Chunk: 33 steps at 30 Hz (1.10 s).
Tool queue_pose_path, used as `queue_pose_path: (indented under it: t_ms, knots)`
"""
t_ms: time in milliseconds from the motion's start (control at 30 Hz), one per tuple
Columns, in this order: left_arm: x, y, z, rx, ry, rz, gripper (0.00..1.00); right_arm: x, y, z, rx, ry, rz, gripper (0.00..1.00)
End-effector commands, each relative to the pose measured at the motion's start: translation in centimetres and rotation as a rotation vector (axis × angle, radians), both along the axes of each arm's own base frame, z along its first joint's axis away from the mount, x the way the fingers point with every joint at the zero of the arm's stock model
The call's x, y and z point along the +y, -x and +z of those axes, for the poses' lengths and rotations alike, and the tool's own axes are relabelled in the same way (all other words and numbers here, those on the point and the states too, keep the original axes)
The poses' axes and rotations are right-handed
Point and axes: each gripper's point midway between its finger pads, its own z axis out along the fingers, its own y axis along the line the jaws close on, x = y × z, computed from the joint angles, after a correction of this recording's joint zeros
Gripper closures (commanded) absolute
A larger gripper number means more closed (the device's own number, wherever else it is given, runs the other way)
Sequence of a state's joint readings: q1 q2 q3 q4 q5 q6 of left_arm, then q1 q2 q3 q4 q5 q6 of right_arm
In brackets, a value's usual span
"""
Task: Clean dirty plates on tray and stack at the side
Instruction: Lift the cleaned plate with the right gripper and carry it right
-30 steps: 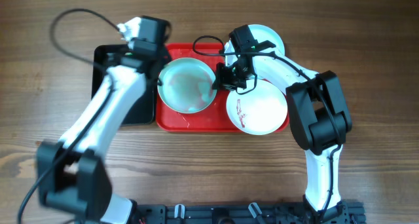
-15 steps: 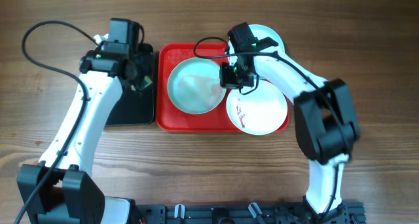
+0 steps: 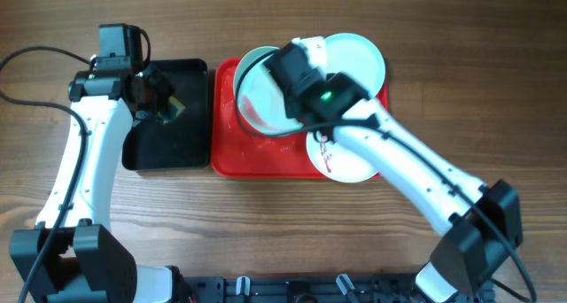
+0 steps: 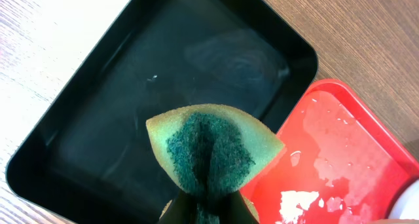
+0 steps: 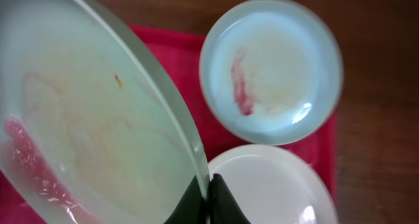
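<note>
My right gripper [image 5: 209,199] is shut on the rim of a pale aqua plate [image 5: 85,132] and holds it lifted and tilted over the left part of the red tray [image 3: 227,157]; the plate also shows in the overhead view [image 3: 261,104]. A second aqua plate [image 5: 272,70] with a reddish smear lies at the tray's back right [image 3: 359,59]. The white plate [image 3: 350,157] with a red smear lies at the front right. My left gripper [image 4: 208,214] is shut on a green-and-yellow sponge [image 4: 213,152] above the black tray [image 3: 168,117].
The black tray [image 4: 131,99] sits just left of the red tray, whose wet bare floor [image 4: 327,171] shows in the left wrist view. Brown wooden table [image 3: 496,117] surrounds both trays.
My right gripper has lifted the aqua plate off the tray and tilted it up. My left arm has swung left with the sponge, still over the black tray.
</note>
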<state>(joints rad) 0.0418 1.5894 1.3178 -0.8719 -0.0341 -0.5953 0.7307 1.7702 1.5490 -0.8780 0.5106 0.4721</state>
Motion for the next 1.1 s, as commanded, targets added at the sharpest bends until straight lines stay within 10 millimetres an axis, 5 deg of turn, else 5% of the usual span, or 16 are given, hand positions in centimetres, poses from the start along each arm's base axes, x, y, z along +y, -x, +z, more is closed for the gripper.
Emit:
queue_pose_path:
  t_ms: [0, 333, 600, 1067]
  knots:
    - [-0.5, -0.2, -0.1, 0.003, 0.028, -0.026, 0.96, -0.8, 0.2, 5.1, -0.278, 0.21, -0.092, 0.96]
    - [-0.5, 0.1, -0.2, 0.017, 0.029, -0.026, 0.96, 1.3, 3.2, 11.4, -0.579, 0.494, -0.082, 0.96]
    - [-0.6, 0.2, -0.3, 0.021, 0.036, -0.028, 0.96, 2.5, 3.8, 15.0, -0.677, 0.626, -0.098, 0.96]
    - [-0.6, 0.5, -0.4, 0.032, 0.037, -0.028, 0.96, 3.7, 3.1, 16.5, -0.686, 0.625, -0.082, 0.96]
